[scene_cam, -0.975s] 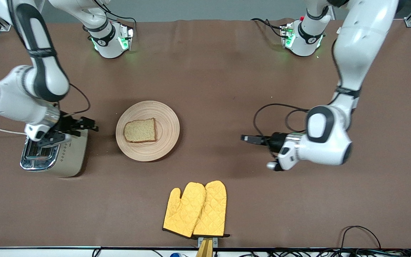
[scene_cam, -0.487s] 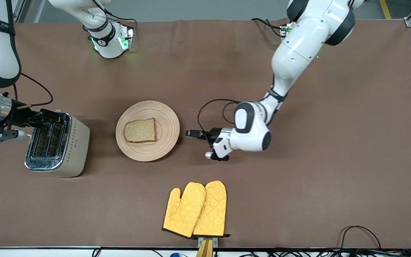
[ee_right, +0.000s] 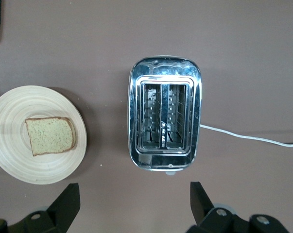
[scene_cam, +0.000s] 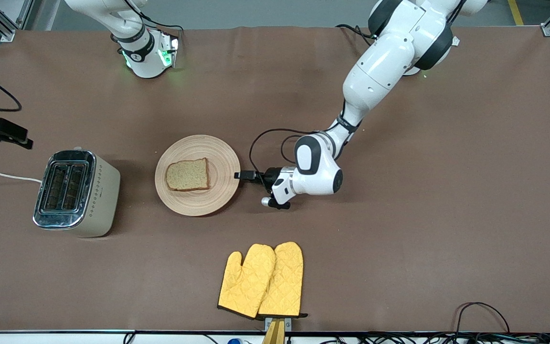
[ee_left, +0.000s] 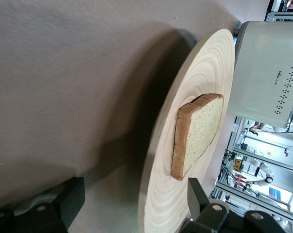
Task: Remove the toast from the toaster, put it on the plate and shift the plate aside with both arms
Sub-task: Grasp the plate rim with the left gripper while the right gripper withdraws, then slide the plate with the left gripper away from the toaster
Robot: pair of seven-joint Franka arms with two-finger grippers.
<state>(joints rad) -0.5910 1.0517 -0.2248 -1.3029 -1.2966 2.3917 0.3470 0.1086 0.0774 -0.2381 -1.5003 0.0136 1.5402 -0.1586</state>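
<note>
The toast (scene_cam: 188, 175) lies flat on the round wooden plate (scene_cam: 223, 161) in the middle of the table. My left gripper (scene_cam: 242, 175) is low at the plate's rim on the side toward the left arm's end. In the left wrist view the gripper (ee_left: 134, 199) is open, with the plate (ee_left: 204, 87) rim between its fingers (ee_left: 71, 199) and the toast (ee_left: 197, 133) just past them. My right gripper (scene_cam: 3, 131) is up in the air at the right arm's end of the table, open and empty (ee_right: 134, 201), looking down on the plate (ee_right: 20, 104) and toast (ee_right: 50, 136).
A silver two-slot toaster (scene_cam: 77, 193) with empty slots (ee_right: 165, 114) stands beside the plate toward the right arm's end, its white cord (scene_cam: 3, 176) trailing off the table. Two yellow oven mitts (scene_cam: 261, 280) lie nearer the front camera than the plate.
My left arm has swung in across the table until its open gripper reached the plate's rim. My right gripper has lifted off the toaster and pulled away toward the table's end.
</note>
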